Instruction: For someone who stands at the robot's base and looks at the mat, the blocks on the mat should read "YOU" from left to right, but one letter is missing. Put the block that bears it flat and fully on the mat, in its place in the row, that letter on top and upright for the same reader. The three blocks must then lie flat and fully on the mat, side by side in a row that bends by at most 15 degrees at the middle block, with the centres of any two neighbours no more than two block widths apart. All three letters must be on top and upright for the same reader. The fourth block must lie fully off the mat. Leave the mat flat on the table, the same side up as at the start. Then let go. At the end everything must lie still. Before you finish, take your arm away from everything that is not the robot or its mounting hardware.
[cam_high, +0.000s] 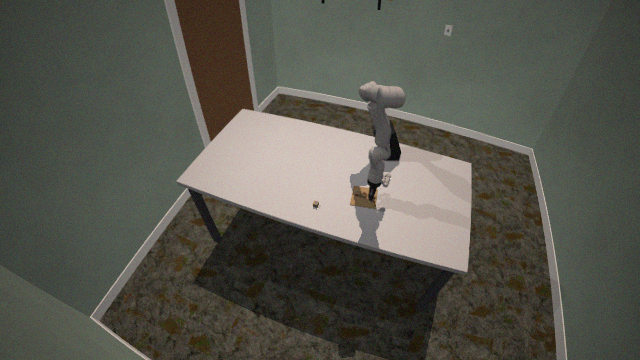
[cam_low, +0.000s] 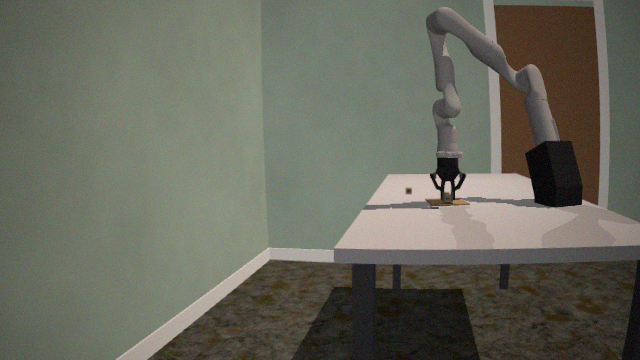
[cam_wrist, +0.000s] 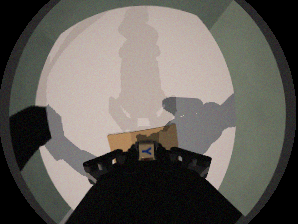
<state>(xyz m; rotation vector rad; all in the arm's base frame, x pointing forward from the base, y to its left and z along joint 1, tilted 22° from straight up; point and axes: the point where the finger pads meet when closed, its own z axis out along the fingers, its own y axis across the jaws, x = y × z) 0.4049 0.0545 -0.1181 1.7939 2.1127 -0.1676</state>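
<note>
Pinched between our jaws is a small block (cam_wrist: 145, 151), whose upward face bears a dark blue mark that we read as the letter Y from the wrist view. Our gripper (cam_low: 448, 196) hangs straight down over the tan mat (cam_low: 462, 202), low enough that its fingertips reach almost to the mat's surface; whether the block already touches the mat we cannot tell. In the wrist view the mat (cam_wrist: 121, 140) shows just beyond the block, spreading to either side of it. From the top view we make out a block (cam_high: 358, 190) lying on the mat at the corner toward the door, beside our gripper (cam_high: 372, 196). Another block (cam_high: 316, 204) lies on the white table (cam_high: 280, 155), well apart from the mat on the side away from the arm's black base (cam_low: 554, 172), and fully off the mat.
</note>
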